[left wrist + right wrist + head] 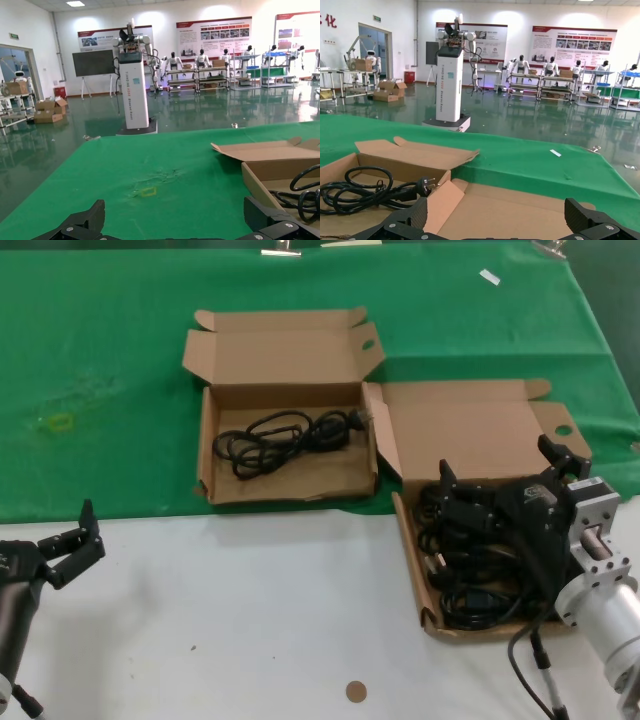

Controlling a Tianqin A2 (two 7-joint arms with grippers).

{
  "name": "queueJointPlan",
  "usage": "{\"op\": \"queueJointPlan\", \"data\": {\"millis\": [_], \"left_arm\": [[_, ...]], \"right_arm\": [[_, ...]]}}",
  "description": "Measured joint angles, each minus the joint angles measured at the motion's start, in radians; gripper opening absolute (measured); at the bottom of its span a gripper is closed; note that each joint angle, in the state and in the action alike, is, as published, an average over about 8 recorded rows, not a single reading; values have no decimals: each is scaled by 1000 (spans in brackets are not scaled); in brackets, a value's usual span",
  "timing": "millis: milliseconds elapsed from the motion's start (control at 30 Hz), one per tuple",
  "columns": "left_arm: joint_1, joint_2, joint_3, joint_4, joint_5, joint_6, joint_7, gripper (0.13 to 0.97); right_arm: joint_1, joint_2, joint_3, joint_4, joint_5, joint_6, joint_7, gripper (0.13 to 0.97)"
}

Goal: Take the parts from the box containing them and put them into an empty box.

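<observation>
Item: my right gripper (505, 478), right of centre in the head view, over the right-hand box (470, 435). Fingers spread wide, one tip at the left of the cable heap, the other at the box's back right corner; nothing between them. In the right wrist view the two fingertips (415, 216) stand far apart at the bottom edge, empty air between.

Item: right-hand box, shallow brown cardboard, lower right of the head view. Lid open and leaning back, one holed ear at its right corner, a tall slanted flap on its left side. It lies half on the green cloth (110, 390), half on the white table (250, 600).

Item: heap of black cables (470, 570), tangled coils filling the right-hand box, directly under my right gripper. Whether the fingers touch the heap, I cannot tell.

Item: left-hand box (285, 420), same cardboard, upper centre of the head view on the green cloth, just beside the right-hand box. Lid open, ears at both corners, the right one holed.

Item: single black cable (285, 440), loose coil with moulded plug, lying inside the left-hand box towards its back; also seen at the left edge of the right wrist view (365, 192).

Item: my left gripper (72, 543), lower left of the head view, above the white table, well apart from both boxes. Fingers open, holding nothing.

Item: small brown disc (355, 692), bottom centre, on the white table.
</observation>
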Motion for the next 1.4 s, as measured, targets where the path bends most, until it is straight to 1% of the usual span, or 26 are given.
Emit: {"op": "queueJointPlan", "data": {"millis": [1400], "left_arm": [[0,0,0,0,0,0,0,966]], "right_arm": [[0,0,0,0,0,0,0,966]]}}
